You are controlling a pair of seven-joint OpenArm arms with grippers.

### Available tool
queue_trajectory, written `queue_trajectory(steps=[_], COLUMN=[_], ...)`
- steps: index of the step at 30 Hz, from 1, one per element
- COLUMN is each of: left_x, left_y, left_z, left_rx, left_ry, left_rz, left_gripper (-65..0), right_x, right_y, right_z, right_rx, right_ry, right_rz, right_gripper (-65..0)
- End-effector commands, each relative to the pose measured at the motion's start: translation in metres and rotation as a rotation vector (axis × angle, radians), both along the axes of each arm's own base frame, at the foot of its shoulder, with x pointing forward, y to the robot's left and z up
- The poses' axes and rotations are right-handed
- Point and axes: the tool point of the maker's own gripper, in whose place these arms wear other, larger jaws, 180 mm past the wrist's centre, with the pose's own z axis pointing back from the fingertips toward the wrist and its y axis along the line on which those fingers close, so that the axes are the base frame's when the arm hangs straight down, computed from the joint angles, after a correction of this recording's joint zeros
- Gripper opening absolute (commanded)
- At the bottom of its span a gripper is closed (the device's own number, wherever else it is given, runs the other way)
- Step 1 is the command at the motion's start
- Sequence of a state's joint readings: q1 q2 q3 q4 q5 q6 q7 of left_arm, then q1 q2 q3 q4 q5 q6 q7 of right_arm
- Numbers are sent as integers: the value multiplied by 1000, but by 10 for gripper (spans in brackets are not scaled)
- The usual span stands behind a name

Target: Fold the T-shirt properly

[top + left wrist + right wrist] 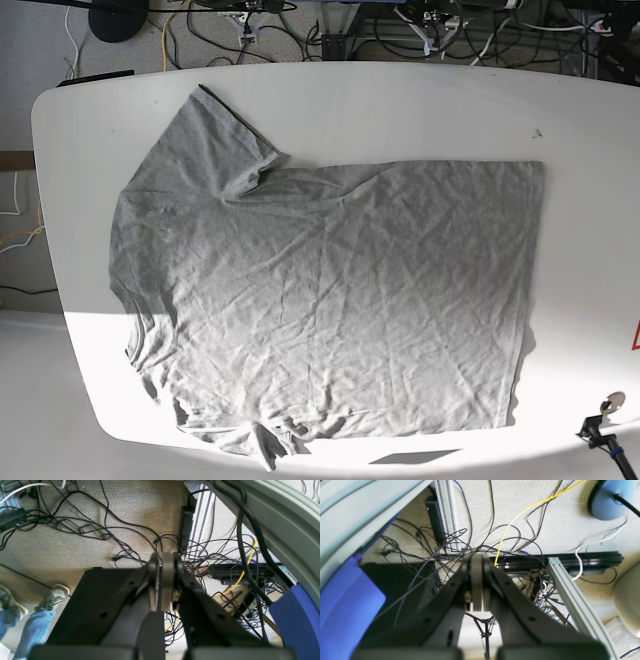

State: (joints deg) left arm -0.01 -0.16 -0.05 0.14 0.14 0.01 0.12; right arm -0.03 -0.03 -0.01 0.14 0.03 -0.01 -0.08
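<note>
The heather-grey T-shirt [330, 300] lies spread flat and wrinkled on the white table [400, 110] in the base view. Its neck end is to the left and its hem to the right. One sleeve [215, 130] sticks out at the upper left; the other is bunched at the lower left. No lettering shows. Neither arm appears in the base view. My left gripper [161, 557] is shut and empty, hanging over the carpet beside the table. My right gripper [477, 557] is also shut and empty over the floor. The shirt is in neither wrist view.
Tangled black cables [100, 530] cover the carpet, with a yellow cable [520, 512] and aluminium rails [572, 600]. A person's legs and shoes [50, 600] stand at the left of the left wrist view. A small clamp [600, 425] sits at the table's lower right.
</note>
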Motion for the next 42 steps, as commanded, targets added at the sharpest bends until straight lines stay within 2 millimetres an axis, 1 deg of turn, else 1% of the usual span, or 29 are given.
queue_trajectory(steps=[1,2,3,5,7,9,10,14,19,20,21,23,24,25,28,29,30,42], left_x=[-2,-4,-1,-4,-6,-4,-7,-5,-4,-4,-7,-3,-7,-5,-7,-3,-7,-5], left_y=[2,1,1,1,1,2,2,1,2,3,3,4,3,3,2,3,-3,-1], left_z=[0,0,0,0,0,0,0,0,0,0,0,0,0,0,0,0,0,0], left_rx=[2,2,0,2,2,1,4,-1,3,4,5,4,4,3,1,4,2,5], left_ry=[3,8,1,7,12,6,13,8,5,6,12,4,12,8,12,3,3,2], left_rz=[-7,-12,-8,-7,-8,-5,0,-6,-7,2,-6,-6,-5,-9,-6,-2,-7,-7], left_gripper=[-650,-650,-650,-649,-649,-648,-648,-649,-648,-647,-648,-649,-648,-648,-650,-650,-639,-638], right_x=[0,-1,-1,-3,-2,-3,-4,-3,-6,-9,-7,-8,-7,-5,-7,-7,6,6], right_y=[2,1,1,3,1,2,2,2,2,2,3,2,2,2,2,2,1,1], right_z=[0,0,0,0,0,0,0,0,1,1,1,1,1,1,1,1,0,0], right_rx=[2,3,3,6,2,3,5,6,3,2,4,1,0,2,4,4,10,10], right_ry=[13,13,12,23,22,25,29,26,37,45,37,45,40,38,40,38,-1,-2], right_rz=[1,2,0,-3,1,2,3,5,2,0,-3,2,3,4,4,3,3,-3], right_gripper=[-650,-650,-650,-650,-650,-650,-650,-650,-650,-650,-650,-650,-650,-650,-650,-650,-647,-647])
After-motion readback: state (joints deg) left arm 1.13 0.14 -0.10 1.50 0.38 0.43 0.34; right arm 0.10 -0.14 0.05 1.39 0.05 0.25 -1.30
